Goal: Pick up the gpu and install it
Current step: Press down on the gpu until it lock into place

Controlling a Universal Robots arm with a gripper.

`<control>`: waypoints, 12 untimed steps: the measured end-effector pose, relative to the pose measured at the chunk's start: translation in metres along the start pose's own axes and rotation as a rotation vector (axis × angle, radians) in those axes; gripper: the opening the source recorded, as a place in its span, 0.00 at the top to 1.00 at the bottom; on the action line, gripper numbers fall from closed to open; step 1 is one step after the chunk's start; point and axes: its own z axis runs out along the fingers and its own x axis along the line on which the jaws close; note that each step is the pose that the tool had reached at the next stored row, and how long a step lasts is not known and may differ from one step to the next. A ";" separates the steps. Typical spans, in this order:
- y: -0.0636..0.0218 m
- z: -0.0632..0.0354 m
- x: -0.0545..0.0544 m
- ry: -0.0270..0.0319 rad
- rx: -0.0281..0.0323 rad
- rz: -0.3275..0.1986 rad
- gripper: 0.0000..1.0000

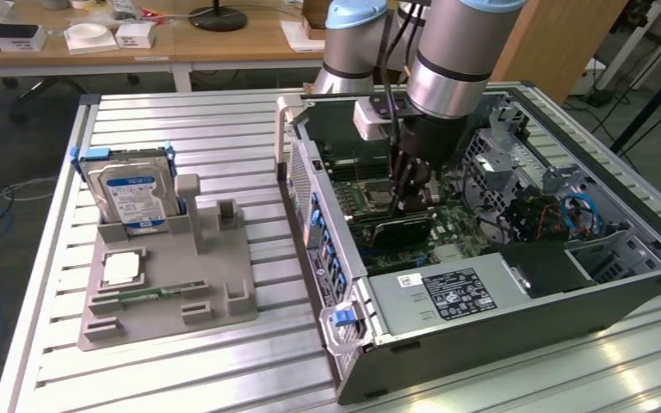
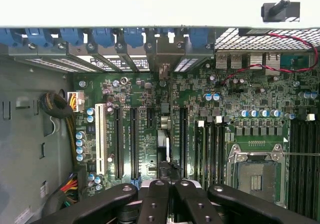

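The gpu [image 1: 405, 229] is a dark flat card standing on its edge inside the open computer case [image 1: 606, 297], low over the green motherboard [image 1: 446, 245]. My gripper [image 1: 406, 200] reaches straight down into the case and sits right on the card's upper edge. In the wrist view the black fingers [image 2: 156, 204] are pressed together, and the gpu [image 2: 163, 139] runs edge-on from under them between the long expansion slots toward the rear brackets. The gripper [image 2: 172, 201] is shut; I cannot tell whether it pinches the card or only rests on it.
On the slatted table at the exterior view's left stands a grey holder [image 1: 221, 284] with a blue-and-white hard drive [image 1: 133, 196] and a square silver processor chip [image 1: 121, 268]. Inside the case are the power supply [image 1: 451, 292], blue cables [image 1: 581, 215] and the processor socket [image 2: 256, 174].
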 end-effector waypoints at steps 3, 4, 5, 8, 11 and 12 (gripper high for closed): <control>0.0000 0.0000 0.000 -0.0001 0.0000 0.000 0.89; 0.0000 0.0000 0.000 0.0000 0.0000 0.000 0.89; 0.0000 0.0000 0.000 0.0002 0.0000 0.000 0.89; 0.0000 0.0017 0.000 0.0006 0.0001 0.000 0.89; -0.0001 0.0062 0.000 0.0006 0.0001 0.000 0.89; -0.0001 0.0080 0.000 0.0006 0.0001 0.000 0.89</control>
